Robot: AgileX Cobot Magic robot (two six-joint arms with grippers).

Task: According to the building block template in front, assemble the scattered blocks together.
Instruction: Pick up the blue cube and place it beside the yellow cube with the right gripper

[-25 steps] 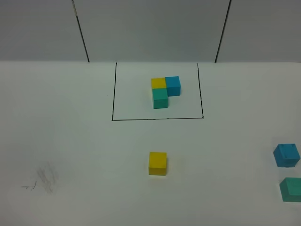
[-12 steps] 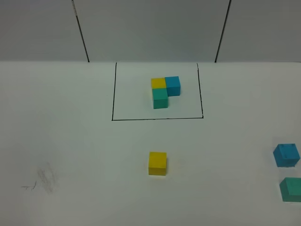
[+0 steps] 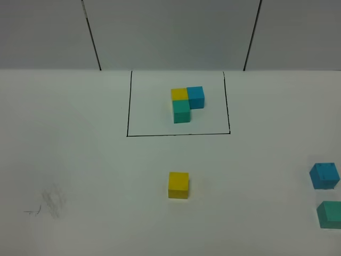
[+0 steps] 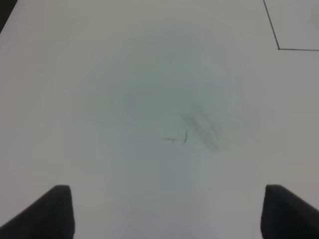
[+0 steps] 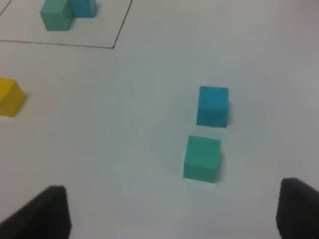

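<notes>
The building block template [image 3: 186, 103] is an L of yellow, blue and teal cubes inside a black-line rectangle at the back centre; part of it [image 5: 64, 12] also shows in the right wrist view. A loose yellow cube [image 3: 178, 185] [image 5: 9, 97] sits in front of the frame. At the right edge lie a loose blue cube [image 3: 324, 175] [image 5: 213, 105] and a teal-green cube [image 3: 330, 214] [image 5: 202, 158]. My left gripper [image 4: 167, 214] is open over bare table. My right gripper [image 5: 172, 214] is open, short of the teal-green cube, touching nothing. Neither arm appears in the high view.
The white table [image 3: 80, 160] carries a faint grey smudge [image 3: 50, 202] [image 4: 199, 130] at the front left. A corner of the black frame line [image 4: 278, 48] shows in the left wrist view. Grey wall panels [image 3: 170, 32] stand behind the table.
</notes>
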